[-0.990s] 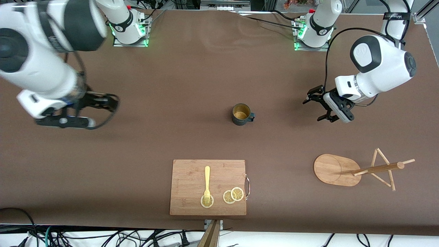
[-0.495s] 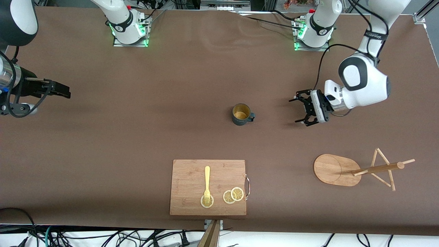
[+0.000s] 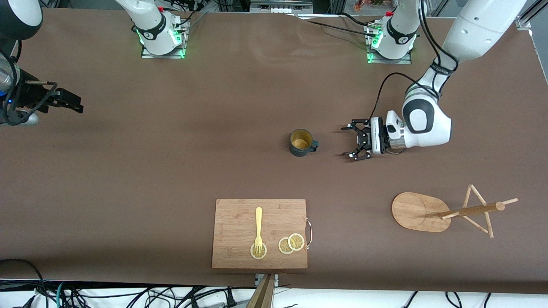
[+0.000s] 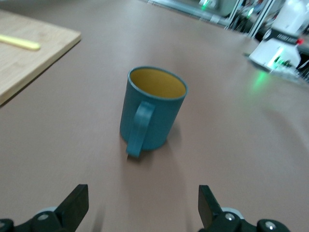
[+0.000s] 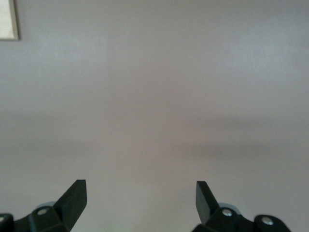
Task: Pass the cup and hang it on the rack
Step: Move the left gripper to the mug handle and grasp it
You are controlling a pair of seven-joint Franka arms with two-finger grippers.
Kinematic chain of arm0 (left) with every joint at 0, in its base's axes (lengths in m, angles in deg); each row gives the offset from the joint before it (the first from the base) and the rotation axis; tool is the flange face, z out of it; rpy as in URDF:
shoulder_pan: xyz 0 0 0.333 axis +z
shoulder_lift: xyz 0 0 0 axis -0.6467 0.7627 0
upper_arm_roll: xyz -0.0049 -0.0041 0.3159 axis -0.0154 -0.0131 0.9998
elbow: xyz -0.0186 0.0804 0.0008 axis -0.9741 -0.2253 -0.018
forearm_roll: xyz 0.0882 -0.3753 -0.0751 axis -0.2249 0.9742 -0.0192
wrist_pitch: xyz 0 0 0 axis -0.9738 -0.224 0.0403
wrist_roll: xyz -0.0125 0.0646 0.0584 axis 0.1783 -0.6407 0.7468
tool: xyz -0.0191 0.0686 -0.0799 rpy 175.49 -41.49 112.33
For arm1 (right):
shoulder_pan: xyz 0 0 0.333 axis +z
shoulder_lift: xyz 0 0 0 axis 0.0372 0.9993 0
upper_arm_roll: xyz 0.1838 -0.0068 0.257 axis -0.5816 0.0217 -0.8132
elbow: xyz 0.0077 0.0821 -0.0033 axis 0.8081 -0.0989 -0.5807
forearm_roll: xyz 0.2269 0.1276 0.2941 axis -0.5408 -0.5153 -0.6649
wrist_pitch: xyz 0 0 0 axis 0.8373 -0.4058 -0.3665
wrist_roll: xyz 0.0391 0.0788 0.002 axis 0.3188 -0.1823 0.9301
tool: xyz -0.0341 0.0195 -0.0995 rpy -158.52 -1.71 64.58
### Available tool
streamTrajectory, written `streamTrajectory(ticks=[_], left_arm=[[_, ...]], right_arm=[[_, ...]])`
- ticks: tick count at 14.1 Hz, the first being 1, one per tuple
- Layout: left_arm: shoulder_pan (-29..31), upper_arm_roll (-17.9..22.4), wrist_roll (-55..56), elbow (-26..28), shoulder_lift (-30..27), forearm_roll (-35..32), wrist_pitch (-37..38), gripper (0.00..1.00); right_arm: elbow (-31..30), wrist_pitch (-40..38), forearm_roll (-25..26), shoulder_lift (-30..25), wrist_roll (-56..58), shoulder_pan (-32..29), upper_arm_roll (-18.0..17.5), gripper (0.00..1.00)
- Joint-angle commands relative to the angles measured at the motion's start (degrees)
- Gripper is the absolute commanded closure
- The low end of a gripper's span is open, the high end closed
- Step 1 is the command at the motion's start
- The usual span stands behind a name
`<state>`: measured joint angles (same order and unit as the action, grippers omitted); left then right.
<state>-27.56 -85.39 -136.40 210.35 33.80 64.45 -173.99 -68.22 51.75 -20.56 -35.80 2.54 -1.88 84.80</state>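
Two grippers gaping empty, left gripper (image 3: 350,142) beside upright cup (image 3: 301,143), right gripper (image 3: 70,102) waiting

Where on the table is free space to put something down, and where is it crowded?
Bare cloth lies between the cup and the cutting board, and from the cup toward the right claw. Free too: between the board and the rack. Crowded: the short gap from the cup's handle to the open left claw.
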Motion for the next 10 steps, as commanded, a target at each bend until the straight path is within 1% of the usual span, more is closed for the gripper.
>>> streamTrajectory(ticks=[1,2,3,6,10], left_arm=[[0.4,-1.0,-8.3,-7.7,8.6,3.0,3.4,0.00],[-0.1,-1.0,-10.3,-9.3,10.9,3.7,4.5,0.00],[-0.4,-1.1,-11.1,-10.4,12.5,4.6,6.3,0.00],[-1.2,-2.6,-12.6,-12.2,14.5,7.7,6.9,0.00],[-2.6,-2.9,-15.1,-13.6,19.2,8.7,7.3,0.00]], right_arm=[[2.9,0.9,-1.0,-0.2,1.4,-1.5,-0.8,0.00],[5.8,0.3,-0.5,1.4,1.5,-1.2,-0.9,0.00],[7.0,-1.1,-1.0,2.2,1.7,-1.2,-0.9,0.00],[7.1,-3.9,-1.1,2.2,1.5,-1.1,-1.2,0.00],[7.1,-7.7,-1.2,2.0,1.3,-1.1,-1.1,0.00]])
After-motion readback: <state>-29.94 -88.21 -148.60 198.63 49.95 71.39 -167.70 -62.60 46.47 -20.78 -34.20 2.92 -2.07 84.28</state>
